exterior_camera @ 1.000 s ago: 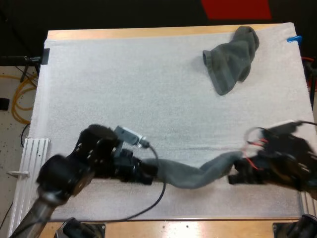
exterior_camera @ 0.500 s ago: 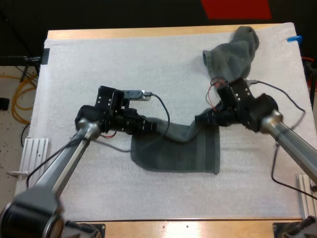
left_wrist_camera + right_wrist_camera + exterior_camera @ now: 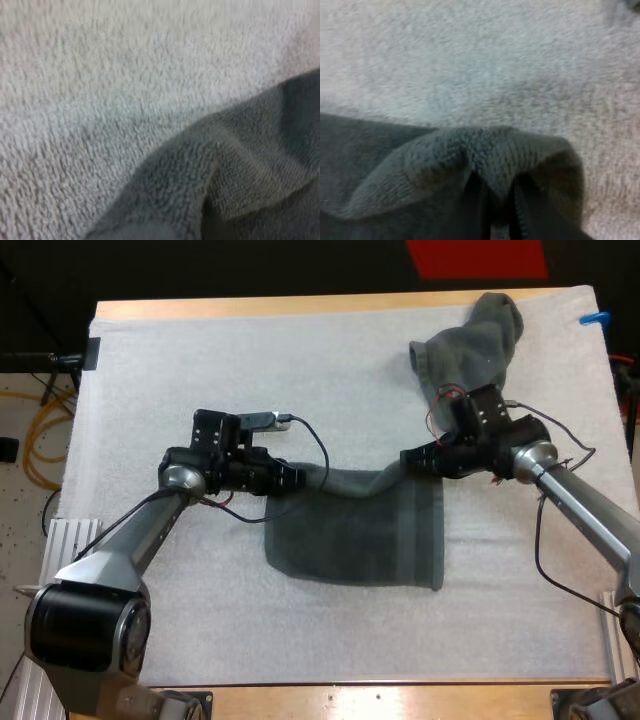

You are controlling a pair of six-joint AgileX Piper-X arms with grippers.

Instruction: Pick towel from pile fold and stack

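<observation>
High view: a wooden tabletop (image 3: 300, 308) carries a white mat (image 3: 250, 380) of nubbly, terry-like pile that covers nearly all of it; a speckled floor (image 3: 25, 510) lies beyond the left edge. A dark grey-green held towel (image 3: 360, 540) lies near the mat's middle. Its lower part is spread flat as a rough rectangle, and its far edge is lifted into a sagging band between the two arms. The left gripper (image 3: 292, 478) is closed on the far left corner of that band, and the right gripper (image 3: 410, 458) is closed on the far right corner. A crumpled towel (image 3: 470, 345) of the same cloth sits heaped at the far right of the mat, just beyond the right arm and apart from the held towel. Left wrist view: the held towel (image 3: 225, 190) rises in a soft, looped-pile fold over the white mat (image 3: 100, 75), whose fibres run in faint rows. Right wrist view: the held towel (image 3: 470, 150) is bunched into a rounded ridge with dark creases beneath it, and the white mat (image 3: 470, 50) lies behind.
</observation>
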